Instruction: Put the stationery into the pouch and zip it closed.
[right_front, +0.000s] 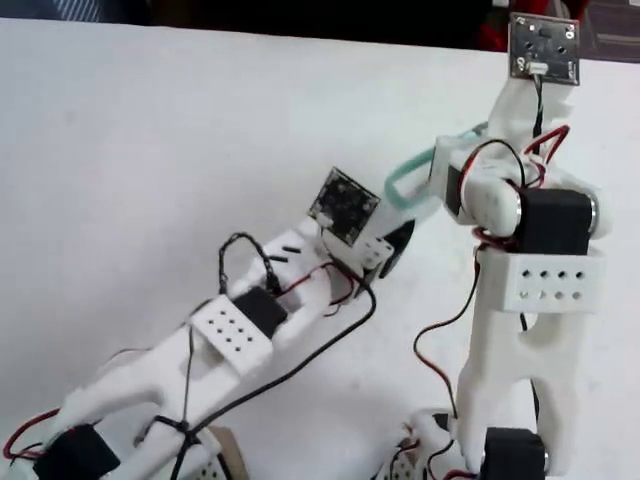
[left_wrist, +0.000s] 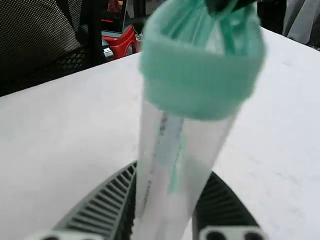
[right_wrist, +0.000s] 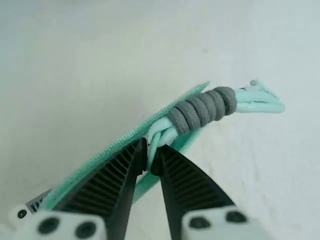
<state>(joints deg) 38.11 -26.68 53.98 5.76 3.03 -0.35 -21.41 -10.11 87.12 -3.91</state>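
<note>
The pouch (left_wrist: 170, 150) is clear plastic with a mint green zip band (left_wrist: 200, 85), and it stands up between the two arms. My left gripper (left_wrist: 167, 202) is shut on its clear body. Through the plastic I see stationery (left_wrist: 167, 137) with teal marks. My right gripper (right_wrist: 150, 150) is shut on the zipper pull (right_wrist: 200, 111), a mint cord wrapped in grey, next to the green zip tape (right_wrist: 115, 145). In the high view the pouch's green edge (right_front: 405, 185) shows between the left gripper (right_front: 392, 250) and the right gripper (right_front: 452, 172).
The white table (right_front: 150, 150) stretches wide to the left and back. Its far edge meets a dark background, where a black mesh chair (left_wrist: 40, 35) and a red object (left_wrist: 120, 40) stand. Loose cables hang off the left arm (right_front: 260, 310).
</note>
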